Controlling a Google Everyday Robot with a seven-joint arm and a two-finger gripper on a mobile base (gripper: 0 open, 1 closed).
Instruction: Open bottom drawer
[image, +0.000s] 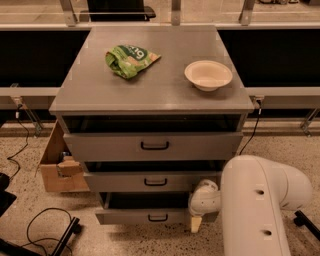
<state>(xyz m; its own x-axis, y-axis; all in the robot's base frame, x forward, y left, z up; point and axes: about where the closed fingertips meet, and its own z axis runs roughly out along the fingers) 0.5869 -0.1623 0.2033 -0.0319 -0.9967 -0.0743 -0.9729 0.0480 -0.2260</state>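
Observation:
The bottom drawer (130, 216) is the lowest of three grey fronts of the cabinet, with a small black bar handle (158, 218). It stands pulled out a little, with a dark gap above its front. My gripper (197, 222) hangs at the drawer's right end, just right of the handle, below a white wrist joint. One pale fingertip (196, 224) points down in front of the drawer front. My large white arm (260, 205) fills the lower right and hides the drawer's right corner.
The middle drawer (150, 181) and top drawer (152, 145) also stand slightly out. A green chip bag (129, 60) and a white bowl (208, 75) lie on the cabinet top. A cardboard box (57, 167) stands at the left, black cables (42, 232) on the floor.

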